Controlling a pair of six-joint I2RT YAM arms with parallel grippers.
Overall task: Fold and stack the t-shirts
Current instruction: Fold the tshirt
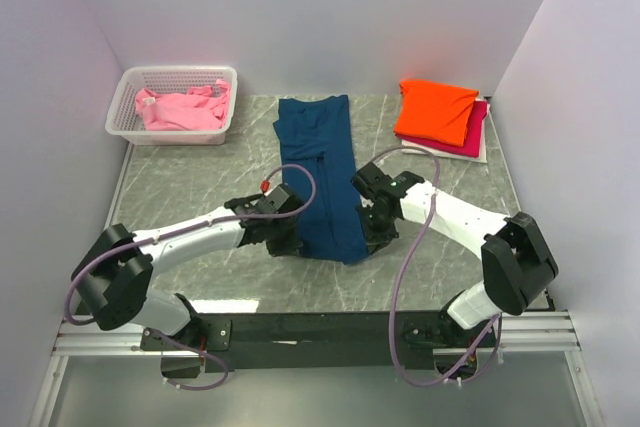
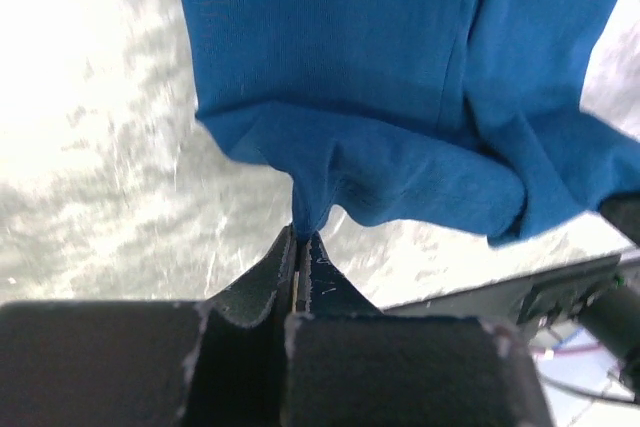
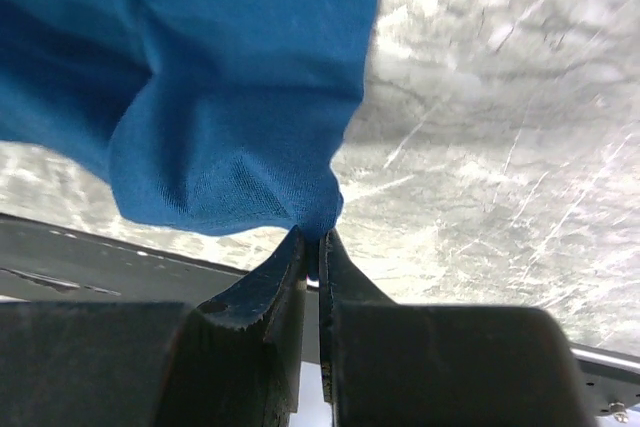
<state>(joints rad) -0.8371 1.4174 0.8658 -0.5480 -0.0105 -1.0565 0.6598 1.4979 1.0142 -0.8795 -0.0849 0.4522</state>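
The navy t-shirt lies as a long narrow strip down the middle of the marble table, folded lengthwise. My left gripper is shut on its near left corner, seen in the left wrist view with blue cloth pinched between the jaws. My right gripper is shut on the near right corner, also seen in the right wrist view with cloth bunched above the tips. The near end is lifted slightly. An orange t-shirt lies folded on a magenta one at the back right.
A white lattice basket at the back left holds a crumpled pink t-shirt. White walls close in the table on three sides. The black mounting rail runs along the near edge.
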